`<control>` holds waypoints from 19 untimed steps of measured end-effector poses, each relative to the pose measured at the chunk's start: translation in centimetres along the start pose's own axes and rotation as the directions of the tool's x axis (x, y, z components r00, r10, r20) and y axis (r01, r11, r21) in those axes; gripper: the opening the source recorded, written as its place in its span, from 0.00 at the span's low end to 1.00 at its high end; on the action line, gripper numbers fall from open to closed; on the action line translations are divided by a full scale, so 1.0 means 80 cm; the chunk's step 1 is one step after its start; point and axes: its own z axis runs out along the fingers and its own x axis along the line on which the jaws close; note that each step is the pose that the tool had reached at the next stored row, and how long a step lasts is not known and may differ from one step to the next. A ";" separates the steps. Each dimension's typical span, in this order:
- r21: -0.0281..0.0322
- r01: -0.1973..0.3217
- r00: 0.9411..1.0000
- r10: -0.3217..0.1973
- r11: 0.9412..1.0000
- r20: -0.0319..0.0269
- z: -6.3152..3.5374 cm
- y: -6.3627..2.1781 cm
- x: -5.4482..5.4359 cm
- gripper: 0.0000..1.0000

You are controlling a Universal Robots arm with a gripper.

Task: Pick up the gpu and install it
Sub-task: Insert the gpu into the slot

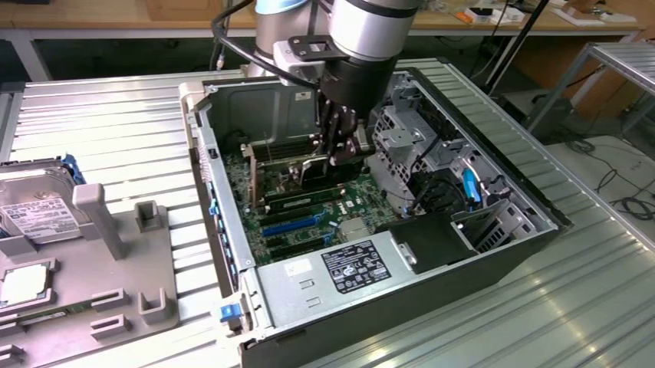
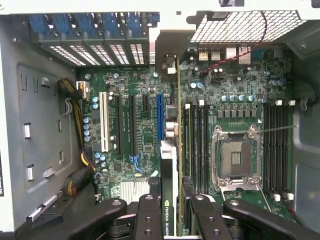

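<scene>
the claw (image 1: 338,149) reaches down into the open computer case (image 1: 511,253), which lies on its side on the ribbed metal surface (image 1: 113,123). its fingers (image 2: 150,215) are clamped on the gpu (image 2: 172,165), one on each face of the card, so the card stands on edge between them, upright over the motherboard (image 2: 135,150).

in the wrist view the gpu runs as a thin line from the claw up toward the back wall of the case, where its silver metal bracket (image 2: 167,55) sits against the row of rear slot openings (image 2: 95,52). the card lies just beside the blue expansion slot (image 2: 160,117), on the side toward the memory slots (image 2: 197,140), with the empty cpu socket (image 2: 236,157) further along. whether its edge is seated in a slot cannot be told.

in the exterior view the gpu (image 1: 307,172) shows under the arm as a dark upright card near the middle of the board. the power supply (image 1: 338,268) with its black label fills the near end of the case. at the exterior view's left, well apart from the case, a grey holder tray (image 1: 103,253) carries a silver hard drive (image 1: 36,211) with a white label.
</scene>
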 end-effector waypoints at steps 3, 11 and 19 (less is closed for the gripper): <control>0.003 0.000 1.000 0.000 1.000 0.000 0.005 0.006 0.001 0.27; 0.005 0.000 1.000 0.000 1.000 0.000 0.017 0.012 0.005 0.27; 0.006 0.000 1.000 0.000 1.000 0.000 0.030 0.016 0.008 0.27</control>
